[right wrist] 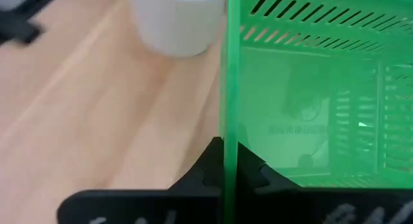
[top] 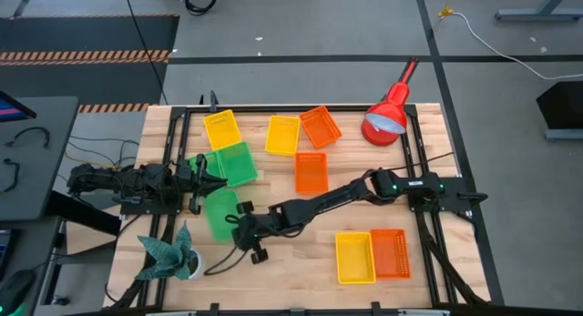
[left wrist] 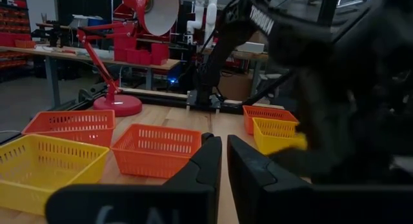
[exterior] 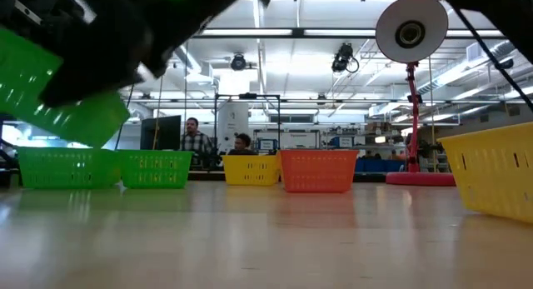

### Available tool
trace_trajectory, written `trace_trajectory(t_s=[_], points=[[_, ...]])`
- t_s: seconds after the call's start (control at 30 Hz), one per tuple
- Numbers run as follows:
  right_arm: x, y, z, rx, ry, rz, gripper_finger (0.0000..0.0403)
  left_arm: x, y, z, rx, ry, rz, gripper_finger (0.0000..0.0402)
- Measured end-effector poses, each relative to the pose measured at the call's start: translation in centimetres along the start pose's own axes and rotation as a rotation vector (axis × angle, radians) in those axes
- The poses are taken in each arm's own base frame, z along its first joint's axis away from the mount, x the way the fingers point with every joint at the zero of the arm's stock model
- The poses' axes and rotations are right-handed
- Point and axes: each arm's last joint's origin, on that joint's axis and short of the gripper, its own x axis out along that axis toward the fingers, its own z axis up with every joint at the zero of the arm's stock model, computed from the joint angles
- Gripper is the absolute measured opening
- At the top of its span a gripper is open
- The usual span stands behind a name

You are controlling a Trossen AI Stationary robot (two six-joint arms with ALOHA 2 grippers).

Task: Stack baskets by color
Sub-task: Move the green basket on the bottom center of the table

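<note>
Now the right gripper pinches a bright green mesh plastic basket's wall, apparently to lift it for stacking on its colour match.

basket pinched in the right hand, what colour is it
Bright green basket, clearest in the right wrist view.

Overall light: bright and even, with the wooden table evenly lit.
Source: ceiling strip lights glow white above the red lamp in the low view.
Glare: soft sheen on the tabletop in front of the orange basket.
Blur: the dark arm and the raised green basket left of the lamp are smeared and out of focus.
Close focus: the green basket wall in the right wrist view is soft; the white cup beside it is hazy.
</note>
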Motion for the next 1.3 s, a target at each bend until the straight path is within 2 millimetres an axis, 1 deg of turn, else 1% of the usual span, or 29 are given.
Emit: trace_trajectory(t_s=[0.13, 0.27, 0.43, 0.57, 0.67, 0.73, 0.83, 1.0, 1.1, 1.3], points=[[-2.8, 1.4, 0.6, -0.016, 0.106, 0.042, 0.0004, 0.0, 0.0, 0.0, 0.000, 0.000, 0.000, 0.0028], [-5.3, 2.9, 0.5, 0.011, 0.237, 0.073, 0.0003, 0.0, 0.0, 0.0, 0.000, 0.001, 0.000, 0.0032], [-9.2, 6.5, 0.8, 0.027, 0.358, 0.095, 0.0002, 0.0, 0.0, 0.0, 0.000, 0.001, 0.000, 0.0035], [-11.6, 9.7, 0.7, 0.075, 0.431, 0.108, 0.0002, 0.0, 0.0, 0.0, 0.000, 0.000, 0.000, 0.0030], [-13.5, 12.3, 0.9, 0.112, 0.445, 0.096, 0.0002, 0.0, 0.0, 0.0, 0.001, 0.001, 0.000, 0.0028], [-14.6, 14.0, 0.9, 0.110, 0.434, 0.054, 0.0001, 0.0, 0.0, 0.0, 0.000, 0.000, 0.000, 0.0030], [-15.1, 16.2, 0.1, 0.118, 0.447, 0.040, 0.0001, 0.0, 0.0, 0.0, 0.000, 0.001, 0.000, 0.0035], [-14.2, 19.0, -3.0, 0.206, 0.511, 0.006, 0.0001, 0.0, 0.0, 0.0, 0.000, 0.000, 0.000, 0.0034], [-13.4, 20.0, -4.6, 0.260, 0.529, -0.012, 0.0000, 0.0, 0.0, 0.0, 0.000, 0.001, 0.000, 0.0029], [-11.8, 20.9, -6.4, 0.312, 0.492, 0.028, 0.0000, 0.0, 0.0, 0.0, 0.001, 0.001, 0.000, 0.0025]])
